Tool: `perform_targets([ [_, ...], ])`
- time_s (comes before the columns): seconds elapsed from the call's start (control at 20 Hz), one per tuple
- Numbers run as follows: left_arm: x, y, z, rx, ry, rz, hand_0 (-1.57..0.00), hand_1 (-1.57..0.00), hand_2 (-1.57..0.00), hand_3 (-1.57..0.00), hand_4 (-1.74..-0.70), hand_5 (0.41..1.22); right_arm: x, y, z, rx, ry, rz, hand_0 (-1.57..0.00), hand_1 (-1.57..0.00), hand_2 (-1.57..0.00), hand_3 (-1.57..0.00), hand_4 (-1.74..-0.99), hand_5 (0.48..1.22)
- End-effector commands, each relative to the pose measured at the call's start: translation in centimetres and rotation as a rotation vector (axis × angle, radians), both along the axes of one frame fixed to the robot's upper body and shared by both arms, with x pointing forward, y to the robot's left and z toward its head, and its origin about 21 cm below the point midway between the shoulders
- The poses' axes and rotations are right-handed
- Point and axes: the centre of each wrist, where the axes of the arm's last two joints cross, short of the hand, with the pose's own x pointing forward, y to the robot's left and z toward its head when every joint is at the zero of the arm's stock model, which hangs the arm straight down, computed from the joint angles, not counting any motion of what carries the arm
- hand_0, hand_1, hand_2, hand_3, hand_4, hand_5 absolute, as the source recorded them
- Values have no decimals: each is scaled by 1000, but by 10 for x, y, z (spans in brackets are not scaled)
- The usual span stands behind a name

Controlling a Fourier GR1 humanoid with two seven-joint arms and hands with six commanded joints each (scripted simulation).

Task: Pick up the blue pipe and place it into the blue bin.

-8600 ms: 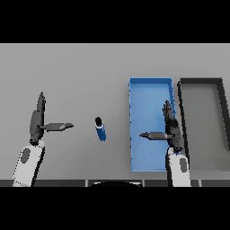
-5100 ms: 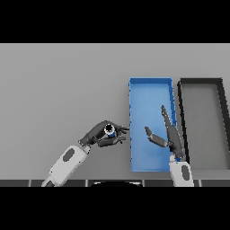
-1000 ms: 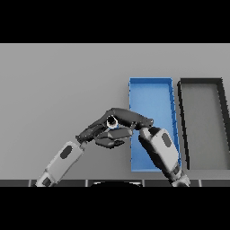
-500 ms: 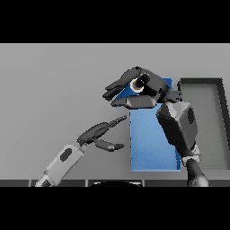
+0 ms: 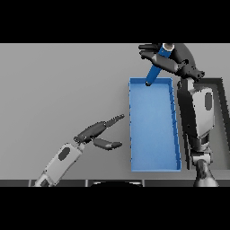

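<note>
Pickup looked done: the right hand (image 5: 173, 57) had its fingers wrapped round the blue pipe (image 5: 156, 69), tilted above the blue bin (image 5: 152, 166)'s far edge, so only the drop remained, while the left hand (image 5: 98, 131) sat slack-fingered just beside the bin.

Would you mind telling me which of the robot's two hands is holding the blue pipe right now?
The right hand, raised over the far end of the blue bin, grips the blue pipe; the left hand hovers open, holding nothing.

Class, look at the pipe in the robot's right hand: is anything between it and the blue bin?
Nothing visible. The right hand holds the pipe tilted, its lower end at the far rim of the bin, whose floor shows bare.
</note>
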Motion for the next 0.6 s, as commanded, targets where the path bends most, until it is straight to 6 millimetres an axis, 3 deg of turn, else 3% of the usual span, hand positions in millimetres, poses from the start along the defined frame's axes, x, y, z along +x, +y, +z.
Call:
perform_targets([
  [0.0, 3, 0, 2, 9, -5, -3, 1, 1, 1, 1, -898, 489, 1, -4, -15, -3, 36, -31, -1571, -1571, -1571, -1571, -1740, 1117],
  [0.45, -6, -2, -4, -2, -4, -6, 1, 1, 1, 1, -881, 463, -9, -32, -123, -112, 430, -190, -1571, -1571, -1571, -1571, -1741, 1122],
  [0.55, -3, 0, -5, -1, 6, 4, 1, 1, 1, 1, -882, 464, -18, -37, -147, -151, 511, -200, -1571, -1571, -1571, -1571, -1655, 1124],
])
